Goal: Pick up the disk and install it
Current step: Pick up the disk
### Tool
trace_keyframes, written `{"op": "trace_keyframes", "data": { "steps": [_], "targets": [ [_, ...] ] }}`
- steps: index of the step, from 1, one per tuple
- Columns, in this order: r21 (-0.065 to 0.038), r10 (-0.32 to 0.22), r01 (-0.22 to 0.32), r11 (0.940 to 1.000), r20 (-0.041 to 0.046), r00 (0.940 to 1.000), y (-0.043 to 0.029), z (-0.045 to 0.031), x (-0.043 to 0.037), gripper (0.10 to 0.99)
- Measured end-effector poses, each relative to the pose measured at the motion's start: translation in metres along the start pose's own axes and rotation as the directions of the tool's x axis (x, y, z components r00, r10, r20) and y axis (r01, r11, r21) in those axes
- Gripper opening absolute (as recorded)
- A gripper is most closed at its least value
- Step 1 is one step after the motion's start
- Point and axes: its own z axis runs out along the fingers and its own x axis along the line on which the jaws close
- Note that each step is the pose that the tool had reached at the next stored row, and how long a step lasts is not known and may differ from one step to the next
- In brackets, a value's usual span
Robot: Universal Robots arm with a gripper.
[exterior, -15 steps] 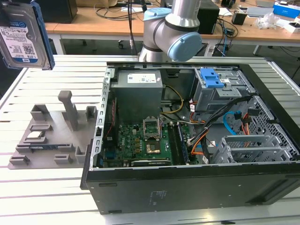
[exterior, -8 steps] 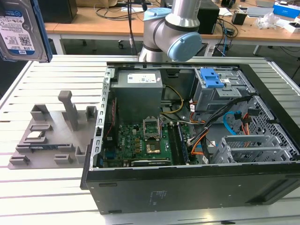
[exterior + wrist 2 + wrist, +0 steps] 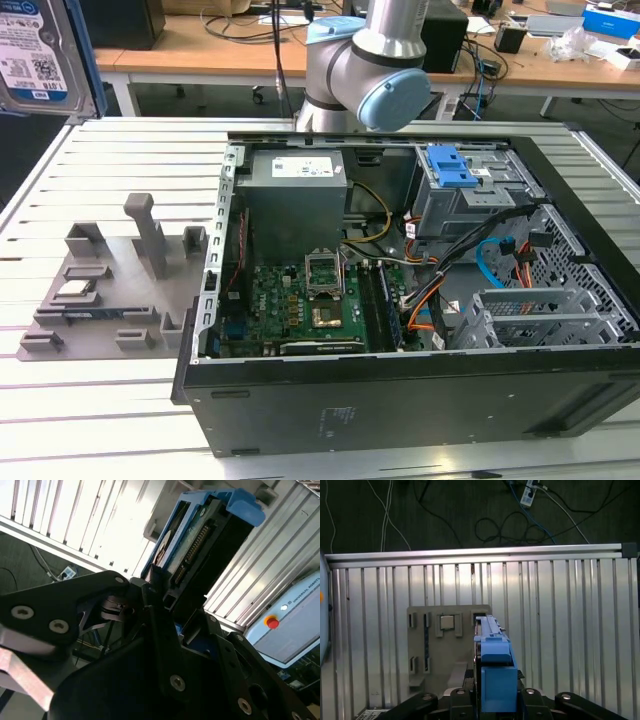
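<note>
First wrist view: the black claw [image 3: 495,696] is clamped on the disk [image 3: 493,652], which sits edge-on with its blue frame showing. Beyond the disk, a grey holder [image 3: 434,645] lies on the slatted table [image 3: 560,630]. In the exterior view the disk is raised at the exterior view's left, well apart from the open computer case [image 3: 400,390].

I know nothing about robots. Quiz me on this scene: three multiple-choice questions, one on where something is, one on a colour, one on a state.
1. Where is the disk? A on the floor; B clamped in the gripper; C on a shelf.
2. The disk's frame is: A red; B green; C blue.
3. The computer case is: A open; B shut; C wrapped.
Answers: 1B, the second wrist view shows it clamped; 2C, blue plastic edges it; 3A, its circuit board shows.
</note>
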Motion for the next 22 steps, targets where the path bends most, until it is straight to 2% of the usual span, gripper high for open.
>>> {"op": "trace_keyframes", "data": {
  "steps": [6, 10, 17, 22],
  "targets": [
    [0.000, 0.000, 0.000, 1.0000, 0.0000, 1.0000, 0.0002, -0.0225, -0.0002, 0.365],
    [0.000, 0.000, 0.000, 1.0000, 0.0000, 1.0000, 0.0003, -0.0336, -0.0003, 0.365],
    [0.000, 0.000, 0.000, 1.0000, 0.0000, 1.0000, 0.0005, -0.0505, -0.0004, 0.365],
    [0.000, 0.000, 0.000, 1.0000, 0.0000, 1.0000, 0.0007, -0.0592, -0.0005, 0.365]
  ]
}}
